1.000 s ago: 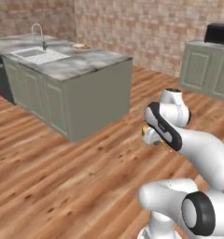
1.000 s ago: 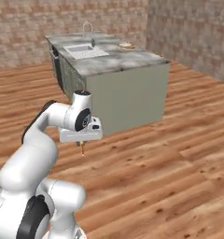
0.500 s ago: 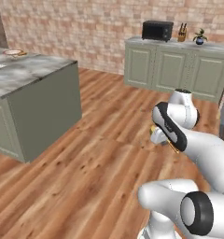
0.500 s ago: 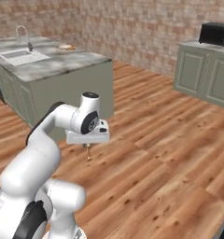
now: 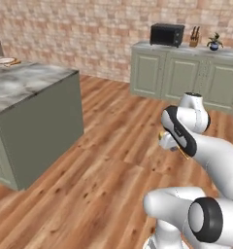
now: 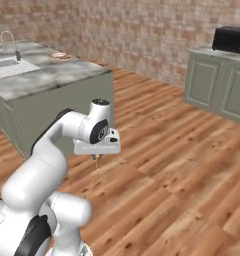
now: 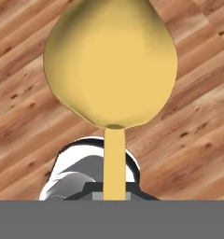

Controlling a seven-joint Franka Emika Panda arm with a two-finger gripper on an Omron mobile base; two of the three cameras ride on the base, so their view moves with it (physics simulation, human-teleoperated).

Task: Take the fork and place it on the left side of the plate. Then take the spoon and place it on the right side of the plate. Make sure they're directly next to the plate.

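Observation:
My gripper (image 6: 97,156) is shut on the handle of the orange-yellow spoon (image 7: 109,65), whose rounded bowl looms large in the hand view over the wooden floor. In the right base view the spoon (image 6: 97,164) hangs below the hand, above the floor. From the left base view its orange handle (image 5: 182,151) pokes out beside the wrist. The plate (image 5: 4,61), red-brown rimmed, lies far off on the island counter (image 5: 36,80); the right base view has this plate (image 6: 57,55) near the island's back edge. At this distance I cannot make out the fork.
The grey-topped island (image 6: 47,75) with a sink (image 6: 7,66) and tap stands to the left. Green cabinets (image 5: 186,75) with a black microwave (image 5: 167,34), a knife block and a small plant line the brick wall. Open wooden floor (image 6: 167,165) lies between.
The whole picture has swung: the island has slid to the left and the wall cabinets with the microwave have come into view, so the base has moved. The arm keeps its pose, the spoon still held.

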